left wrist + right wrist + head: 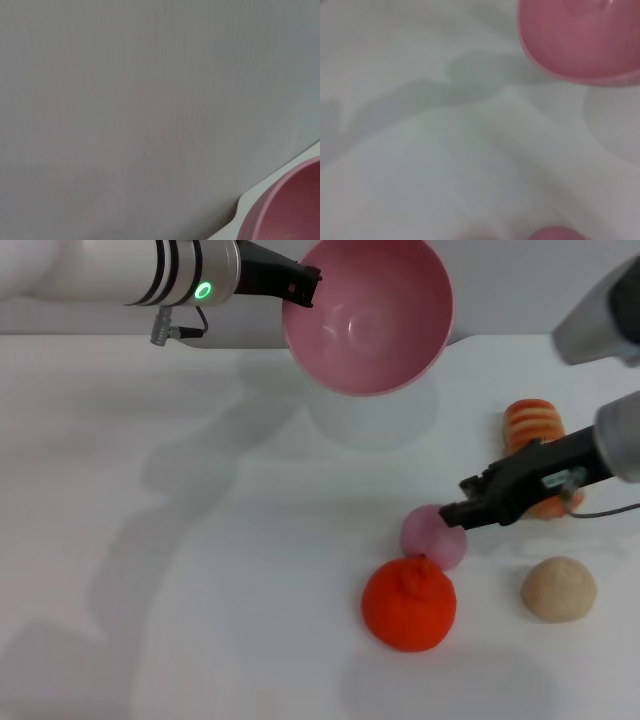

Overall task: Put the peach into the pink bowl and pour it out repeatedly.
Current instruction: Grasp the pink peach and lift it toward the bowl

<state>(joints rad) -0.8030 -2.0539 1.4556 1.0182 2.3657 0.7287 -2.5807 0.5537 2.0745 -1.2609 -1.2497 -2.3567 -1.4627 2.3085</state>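
Only the head view takes in the whole white table: the left gripper pinches the rim of the pink bowl, held lifted above the table and tipped so its open mouth faces forward, with nothing inside it. The peach lies on the table, touching the orange-red fruit just in front of it, and the right gripper sits right at the peach's upper edge; its claw is half open, though whether it is moving I cannot tell. A beige ball rests to the right, apart from the others, and a striped orange piece lies behind the right arm. The left wrist view shows only a slice of the bowl's rim against a plain grey surface. The right wrist view catches the bowl's inside hanging over its own shadow, and a sliver of the peach.
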